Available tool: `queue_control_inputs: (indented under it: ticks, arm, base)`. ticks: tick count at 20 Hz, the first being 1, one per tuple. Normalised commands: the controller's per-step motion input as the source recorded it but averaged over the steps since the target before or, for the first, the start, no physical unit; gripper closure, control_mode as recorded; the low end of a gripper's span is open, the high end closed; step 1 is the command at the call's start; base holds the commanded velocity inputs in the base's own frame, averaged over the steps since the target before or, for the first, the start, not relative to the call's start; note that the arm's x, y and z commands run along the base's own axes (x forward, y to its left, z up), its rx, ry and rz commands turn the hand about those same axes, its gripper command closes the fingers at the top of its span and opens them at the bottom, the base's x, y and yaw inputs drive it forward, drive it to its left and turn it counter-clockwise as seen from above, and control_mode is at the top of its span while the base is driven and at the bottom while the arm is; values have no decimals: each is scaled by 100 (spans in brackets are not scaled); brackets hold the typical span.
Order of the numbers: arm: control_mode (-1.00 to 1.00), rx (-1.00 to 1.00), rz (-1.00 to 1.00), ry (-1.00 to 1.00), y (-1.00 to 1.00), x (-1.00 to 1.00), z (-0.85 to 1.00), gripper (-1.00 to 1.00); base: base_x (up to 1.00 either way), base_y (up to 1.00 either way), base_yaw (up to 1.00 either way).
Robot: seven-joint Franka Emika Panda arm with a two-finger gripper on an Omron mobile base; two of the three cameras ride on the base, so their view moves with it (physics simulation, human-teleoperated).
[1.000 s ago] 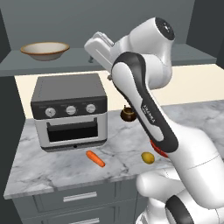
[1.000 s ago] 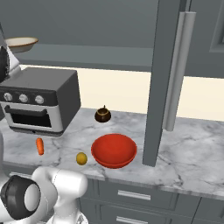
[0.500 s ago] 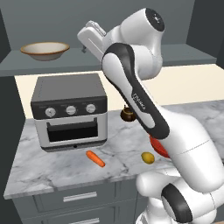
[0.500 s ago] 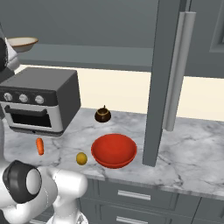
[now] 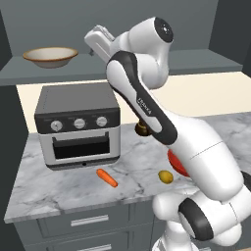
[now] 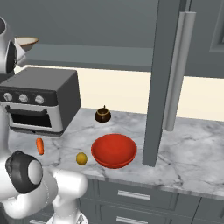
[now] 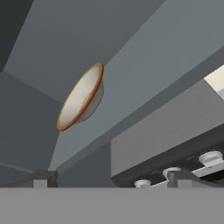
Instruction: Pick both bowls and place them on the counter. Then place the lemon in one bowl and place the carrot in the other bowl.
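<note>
While the red bowl (image 5: 177, 164) already sits on the counter (image 5: 63, 184), half hidden behind the arm at four o'clock in the left base view, the cream bowl (image 5: 50, 57) waits on the upper shelf (image 5: 29, 76) at ten o'clock, with the gripper (image 5: 93, 40) raised to its right. Carrot (image 5: 106, 177) and lemon (image 5: 165, 176) lie below the toaster oven (image 5: 78, 125).

In the right base view, the red bowl (image 6: 113, 150) lies near centre, lemon (image 6: 81, 158) at its nine o'clock, small pot (image 6: 103, 114) at twelve.

In the hand view the cream bowl (image 7: 81, 97) hangs at ten o'clock, well apart; the fingertips (image 7: 40, 178) stand wide. Best to close in level, straddle the near rim, then pinch.
</note>
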Motion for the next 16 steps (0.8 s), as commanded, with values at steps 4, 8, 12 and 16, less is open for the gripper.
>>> queue_control_inputs:
  ticks: [4, 8, 12, 16]
  arm:
    - [-100, 1, 0, 8, 17, 60, 0, -100]
    - [-100, 0, 0, 5, 20, 47, -1, -100]
    - [-100, 0, 0, 3, 21, 38, -17, -100]
    - [-100, 0, 0, 0, 28, 36, -22, -100]
  base:
    - [0, 0, 0]
    - [0, 0, 0]
    - [0, 0, 0]
    - [0, 0, 0]
